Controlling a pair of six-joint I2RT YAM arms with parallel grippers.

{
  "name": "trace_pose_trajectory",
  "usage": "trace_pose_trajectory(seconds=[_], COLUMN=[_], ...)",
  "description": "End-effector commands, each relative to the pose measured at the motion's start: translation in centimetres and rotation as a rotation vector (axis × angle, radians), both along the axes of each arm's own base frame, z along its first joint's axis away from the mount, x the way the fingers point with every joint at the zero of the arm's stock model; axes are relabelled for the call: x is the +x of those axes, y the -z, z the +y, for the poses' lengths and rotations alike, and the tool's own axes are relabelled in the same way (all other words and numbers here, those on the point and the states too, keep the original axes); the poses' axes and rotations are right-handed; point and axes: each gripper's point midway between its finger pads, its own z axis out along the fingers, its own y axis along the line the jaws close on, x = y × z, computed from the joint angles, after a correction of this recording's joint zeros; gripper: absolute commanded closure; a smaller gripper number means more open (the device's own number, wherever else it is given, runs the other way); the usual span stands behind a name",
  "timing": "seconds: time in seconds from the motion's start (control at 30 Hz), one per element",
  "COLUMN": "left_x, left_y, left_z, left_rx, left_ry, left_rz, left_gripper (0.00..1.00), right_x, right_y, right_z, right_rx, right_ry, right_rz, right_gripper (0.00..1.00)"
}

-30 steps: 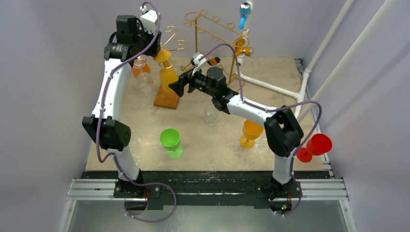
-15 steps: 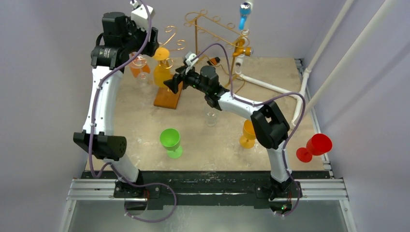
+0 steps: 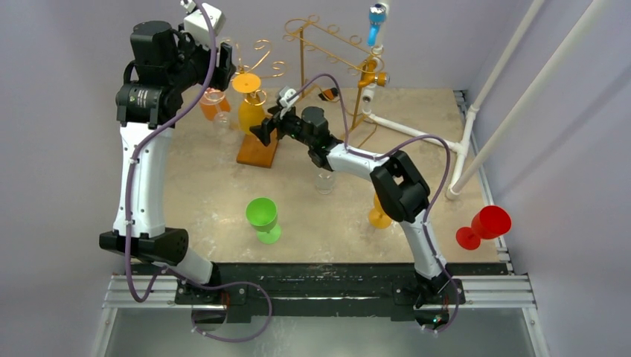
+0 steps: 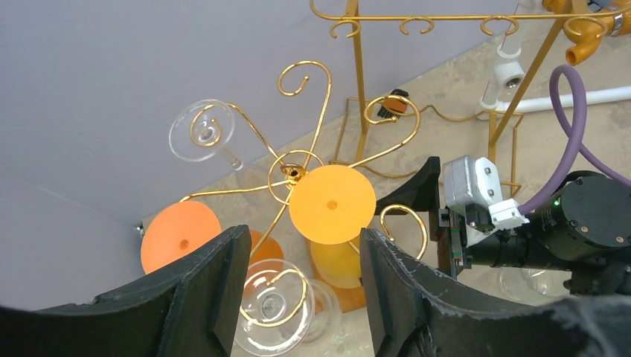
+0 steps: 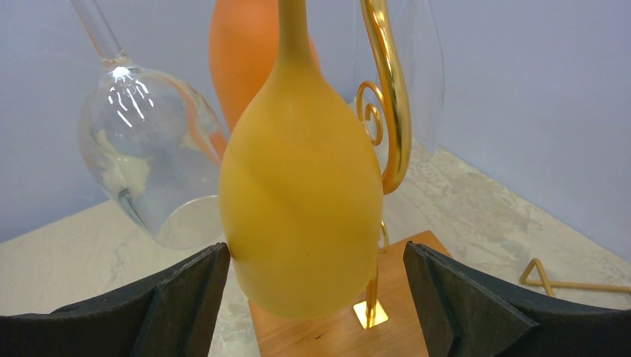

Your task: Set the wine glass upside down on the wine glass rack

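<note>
On the rack: yellow glass hangs inverted | left fingers parted, empty | right fingers wide around its bowl

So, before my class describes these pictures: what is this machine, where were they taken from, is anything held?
Two robot arms, the left arm and right arm, are bolted at a table's near edge. One picture looks down from above and behind; the other two come from wrist cameras. On the table stand a rack, a green glass and a clear glass; a red glass sits far right. A yellow glass hangs upside down on the rack, with an orange glass and two clear glasses. Nothing is held: the left fingers are open above the rack, the right fingers open either side of the yellow glass, not touching.
</note>
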Motion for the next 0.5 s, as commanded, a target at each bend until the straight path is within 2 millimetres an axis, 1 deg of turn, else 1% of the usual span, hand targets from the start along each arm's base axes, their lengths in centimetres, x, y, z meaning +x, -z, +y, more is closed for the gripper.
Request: trace_pose_trajectory(seconds=[0.0, 0.1, 0.27, 0.37, 0.47], left_x=[-0.5, -0.7, -1.0, -1.1, -1.0], left_y=[-0.3, -0.3, -0.4, -0.3, -0.2], left_z=[0.3, 0.3, 0.4, 0.6, 0.7], left_rx=[0.011, 0.010, 0.013, 0.021, 0.026], left_ry=[-0.005, -0.007, -0.011, -0.017, -0.022], left_rz=[-0.005, -0.003, -0.003, 0.000, 0.002], left_gripper=[0.41, 0.41, 0.41, 0.42, 0.42], right_x=[1.0, 1.6, 2.3, 2.4, 2.1], right_y=[-5.2, -4.9, -4.3, -4.1, -4.4], right_z=[0.5, 0.6, 1.5, 1.5, 1.5], right_rx=[0.092, 0.112, 0.122, 0.142, 0.162], right_ry=[0.044, 0.065, 0.057, 0.061, 0.050], right_rz=[-0.127, -0.131, -0.131, -0.135, -0.153], right_gripper=[0.03, 0.04, 0.04, 0.04, 0.04])
